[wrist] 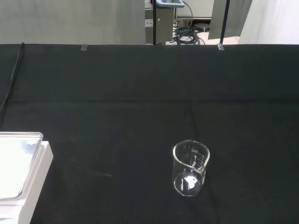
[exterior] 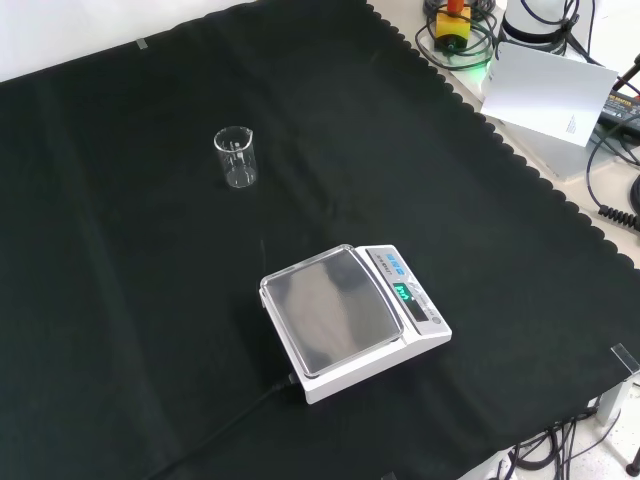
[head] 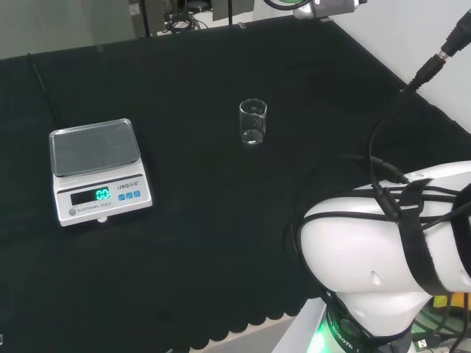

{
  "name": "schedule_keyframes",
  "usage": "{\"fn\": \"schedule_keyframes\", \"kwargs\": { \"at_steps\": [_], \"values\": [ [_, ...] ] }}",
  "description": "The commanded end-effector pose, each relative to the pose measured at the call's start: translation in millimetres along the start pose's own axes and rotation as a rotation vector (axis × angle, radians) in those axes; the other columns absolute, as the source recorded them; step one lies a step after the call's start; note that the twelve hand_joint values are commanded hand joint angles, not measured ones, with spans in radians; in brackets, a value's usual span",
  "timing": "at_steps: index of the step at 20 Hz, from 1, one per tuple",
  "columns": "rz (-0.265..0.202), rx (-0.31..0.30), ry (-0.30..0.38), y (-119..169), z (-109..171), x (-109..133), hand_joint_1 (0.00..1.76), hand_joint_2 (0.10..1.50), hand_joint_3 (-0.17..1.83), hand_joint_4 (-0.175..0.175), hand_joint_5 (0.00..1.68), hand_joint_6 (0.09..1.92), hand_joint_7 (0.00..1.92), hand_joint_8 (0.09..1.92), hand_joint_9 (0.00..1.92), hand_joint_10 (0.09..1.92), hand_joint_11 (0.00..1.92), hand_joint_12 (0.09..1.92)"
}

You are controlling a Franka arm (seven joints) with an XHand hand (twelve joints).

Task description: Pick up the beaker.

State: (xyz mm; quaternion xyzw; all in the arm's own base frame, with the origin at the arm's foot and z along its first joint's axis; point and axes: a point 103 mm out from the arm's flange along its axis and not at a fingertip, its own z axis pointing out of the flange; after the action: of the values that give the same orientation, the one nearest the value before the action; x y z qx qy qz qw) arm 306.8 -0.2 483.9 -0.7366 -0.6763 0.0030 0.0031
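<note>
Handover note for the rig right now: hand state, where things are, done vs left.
Hand: fingers not visible, state cannot be told.
Beaker: clear, upright, looks empty, standing alone on the black cloth, untouched.
Scale: to the beaker's left in the head view, nearer the camera in the front view, apart from it, pan bare, display lit.
Done: nothing yet; beaker not grasped.
Left: bring the hand to the beaker, close round it, lift. The approach looks unobstructed.
</note>
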Motion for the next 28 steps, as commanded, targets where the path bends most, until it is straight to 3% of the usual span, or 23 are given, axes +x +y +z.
{"fn": "schedule_keyframes", "kwargs": {
  "at_steps": [1, 9, 16, 22, 28],
  "values": [
    [0.0, -0.003, -0.009, 4, 2, 0, 0.5, 0.74, 0.19, 0.007, 0.13, 0.09, 0.11, 0.5, 0.19, 0.8, 0.0, 1.49],
    [0.001, 0.007, -0.022, 44, 21, 32, 0.52, 0.75, 0.2, 0.004, 0.15, 0.09, 0.11, 0.61, 0.23, 0.78, 0.0, 1.52],
    [0.019, -0.014, -0.019, 104, 69, 53, 0.53, 0.75, 0.2, 0.008, 0.11, 0.09, 0.07, 0.61, 0.2, 0.78, 0.0, 1.5],
    [0.046, 0.009, 0.014, 163, 115, 29, 0.54, 0.74, 0.2, 0.012, 0.07, 0.09, 0.0, 0.55, 0.15, 0.79, 0.0, 1.47],
    [0.098, 0.072, 0.045, 192, 160, -14, 0.54, 0.74, 0.2, 0.014, 0.06, 0.09, 0.0, 0.5, 0.12, 0.8, 0.0, 1.44]
  ]
}}
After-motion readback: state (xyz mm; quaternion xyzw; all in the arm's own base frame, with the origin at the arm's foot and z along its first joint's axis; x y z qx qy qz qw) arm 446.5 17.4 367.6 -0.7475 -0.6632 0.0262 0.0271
